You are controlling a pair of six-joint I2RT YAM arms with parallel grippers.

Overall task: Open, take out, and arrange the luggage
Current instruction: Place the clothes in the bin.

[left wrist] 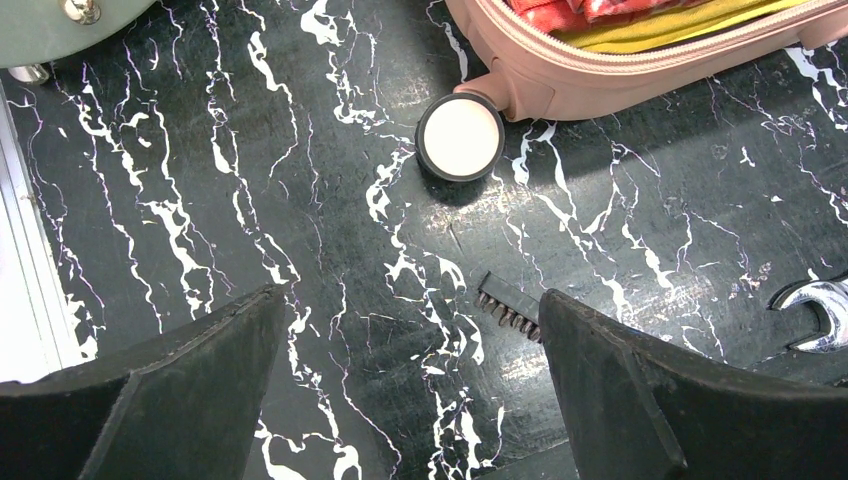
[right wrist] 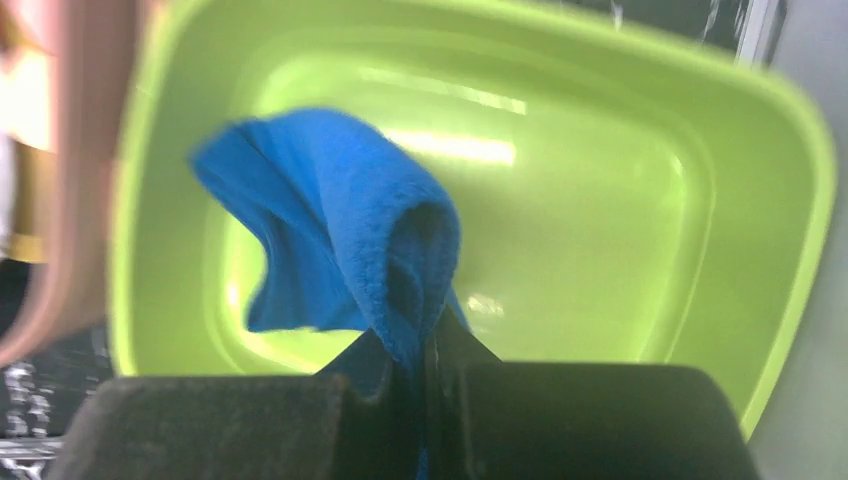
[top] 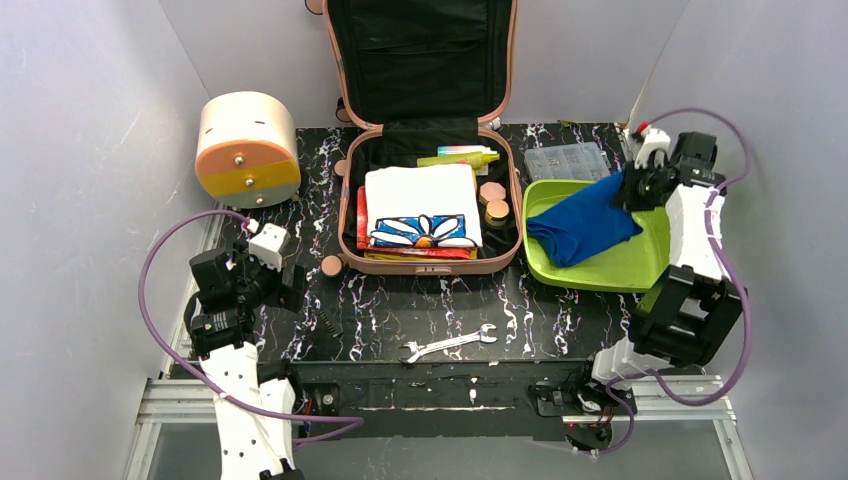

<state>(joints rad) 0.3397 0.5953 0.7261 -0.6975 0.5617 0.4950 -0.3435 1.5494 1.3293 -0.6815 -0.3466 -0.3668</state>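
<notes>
The luggage [top: 430, 264], a salmon-pink hard-shell suitcase, lies open at the table's back middle with its black-lined lid upright against the wall. Inside lie a folded white cloth with a daisy print [top: 420, 205], red and yellow items under it, and a yellow-green marker [top: 462, 157]. My right gripper [top: 628, 190] [right wrist: 425, 345] is shut on a blue cloth [top: 580, 225] [right wrist: 330, 220] that hangs over the lime-green tray [top: 600, 281] [right wrist: 610, 210]. My left gripper [top: 280, 285] [left wrist: 410, 340] stands open and holds nothing, high over the table, left of the suitcase's front corner [left wrist: 600, 85].
A cream-and-orange drum box [top: 245, 150] sits at the back left. A wrench [top: 450, 343] [left wrist: 815, 310] and a small bit holder [top: 328, 322] [left wrist: 510, 305] lie in front of the suitcase. A clear organiser box [top: 567, 160] is behind the tray. A suitcase wheel [left wrist: 460, 138] juts out.
</notes>
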